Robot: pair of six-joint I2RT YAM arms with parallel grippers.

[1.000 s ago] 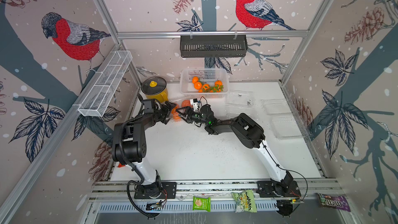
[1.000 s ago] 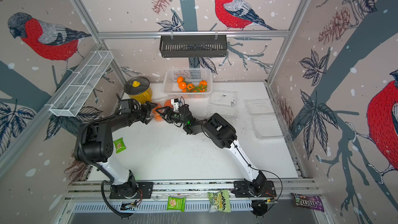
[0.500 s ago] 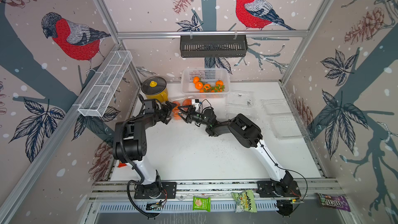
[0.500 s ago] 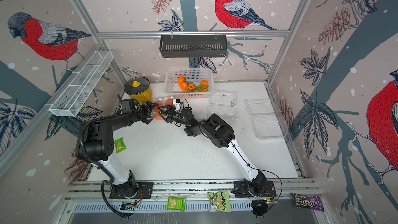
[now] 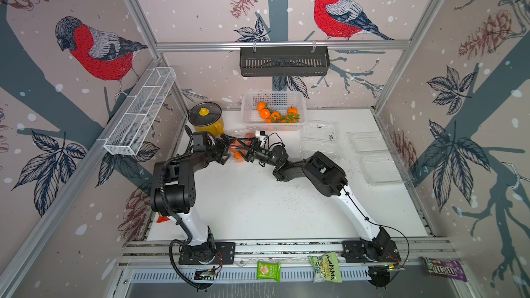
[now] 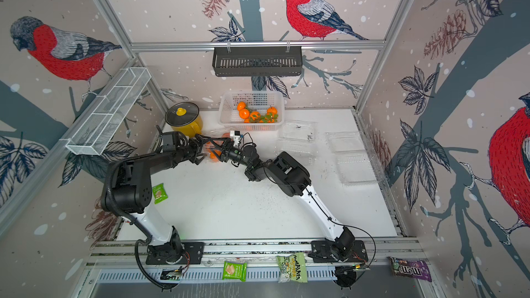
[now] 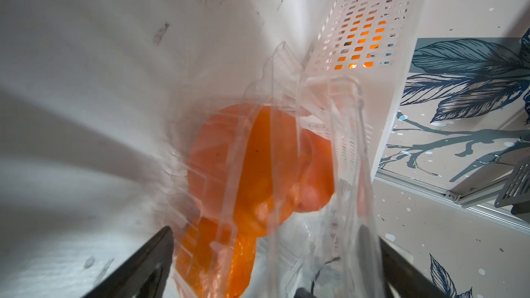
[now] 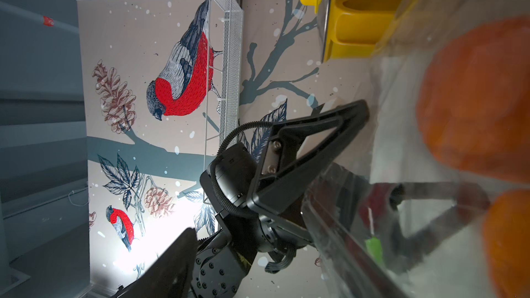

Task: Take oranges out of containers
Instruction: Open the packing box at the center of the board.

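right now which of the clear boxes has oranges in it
The clear box beside the yellow pot: oranges show through its plastic. The other two boxes lie open with no fruit.

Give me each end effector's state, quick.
Left end effector: open, straddling the clear container.
Right end effector: jaws apart; grip cannot be told.

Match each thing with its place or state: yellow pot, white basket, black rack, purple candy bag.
Things:
1 yellow pot
2 white basket
3 black rack
4 purple candy bag

Places or states:
A hangs on the rear rail
B holds oranges
C lies on the front ledge
D closed with a lid

Pairs: 1-D; 2-B; 3-A; 4-C
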